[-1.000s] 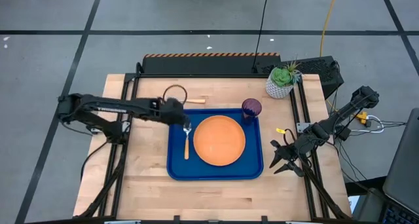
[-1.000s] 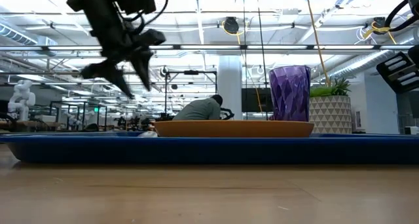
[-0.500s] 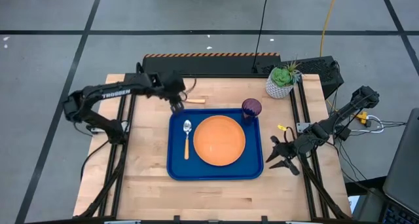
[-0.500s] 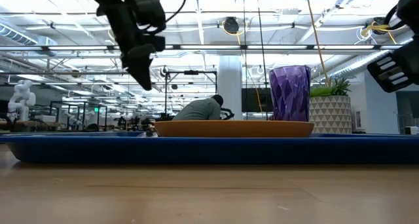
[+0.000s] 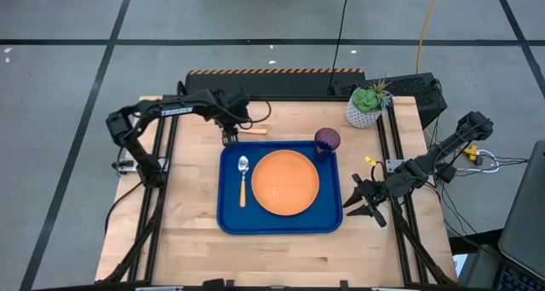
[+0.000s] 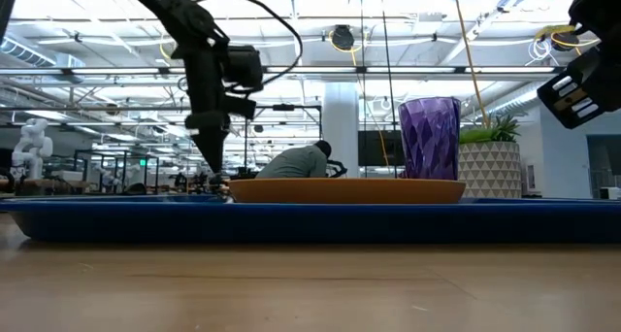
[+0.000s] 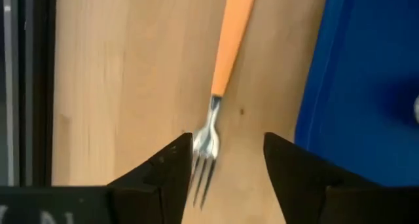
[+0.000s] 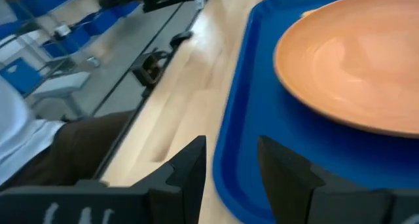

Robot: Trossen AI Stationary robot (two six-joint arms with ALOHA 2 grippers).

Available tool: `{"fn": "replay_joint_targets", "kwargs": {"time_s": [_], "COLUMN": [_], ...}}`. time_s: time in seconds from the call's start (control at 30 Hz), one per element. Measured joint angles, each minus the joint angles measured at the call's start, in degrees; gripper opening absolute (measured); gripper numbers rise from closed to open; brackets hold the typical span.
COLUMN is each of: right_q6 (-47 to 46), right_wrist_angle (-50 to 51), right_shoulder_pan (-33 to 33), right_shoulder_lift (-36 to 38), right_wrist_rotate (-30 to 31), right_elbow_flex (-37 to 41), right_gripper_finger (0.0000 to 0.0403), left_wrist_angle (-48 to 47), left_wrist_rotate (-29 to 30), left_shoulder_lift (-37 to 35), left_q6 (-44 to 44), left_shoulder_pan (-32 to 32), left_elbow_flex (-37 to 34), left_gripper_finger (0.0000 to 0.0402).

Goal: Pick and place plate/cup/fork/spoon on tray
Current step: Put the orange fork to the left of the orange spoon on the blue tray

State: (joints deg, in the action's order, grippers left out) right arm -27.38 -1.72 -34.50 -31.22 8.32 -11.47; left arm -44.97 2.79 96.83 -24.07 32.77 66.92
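The blue tray [image 5: 228, 219] lies mid-table and holds the orange plate [image 5: 285, 182], the purple cup [image 5: 327, 139] at its far right corner, and a spoon [image 5: 243, 179] with a silver bowl and a tan handle at its left. The fork [image 7: 226, 60] lies flat on the wood just beyond the tray's far left corner. My left gripper [image 7: 229, 178] points down over the fork's tines [image 7: 203, 162], open, with one finger on either side and apart from them. My right gripper [image 5: 359, 202] is open and empty beside the tray's right rim.
A white pot with a green plant [image 5: 364, 108] stands at the table's far right corner. Black frame rails run along the table's left [image 5: 162, 155] and right [image 5: 392, 155] sides. Bare wood lies between the tray and the near edge [image 5: 281, 253].
My left gripper has left the spoon on the tray, gone toward the far edge to the fork, turned to point straight down and come lower over the tines. My right gripper has shifted slightly toward the tray.
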Motion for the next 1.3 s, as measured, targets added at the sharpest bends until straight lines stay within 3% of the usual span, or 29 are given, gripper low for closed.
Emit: {"fn": "replay_joint_targets", "kwargs": {"time_s": [0.4, 1.03, 1.3], "right_q6": [0.1, -0.4, -1.9], "right_wrist_angle": [0.1, 0.3, 0.8], "right_shoulder_pan": [0.1, 0.1, 0.1], "right_shoulder_lift": [0.0, 0.0, 0.0], "right_wrist_rotate": [2.4, 3.8, 3.8], "right_elbow_flex": [0.0, 0.0, 0.0], "right_gripper_finger": [0.0130, 0.0130, 0.0130], "left_wrist_angle": [2.1, 8.0, 9.0], "left_wrist_rotate": [-2.8, -6.0, -6.1], "left_shoulder_lift": [6.0, 8.5, 9.6], "left_q6": [-6.1, -6.0, -4.3], "left_shoulder_pan": [3.4, 5.2, 5.3], "left_elbow_flex": [0.4, 0.4, 0.4], "left_gripper_finger": [0.0204, 0.0204, 0.0170]}}
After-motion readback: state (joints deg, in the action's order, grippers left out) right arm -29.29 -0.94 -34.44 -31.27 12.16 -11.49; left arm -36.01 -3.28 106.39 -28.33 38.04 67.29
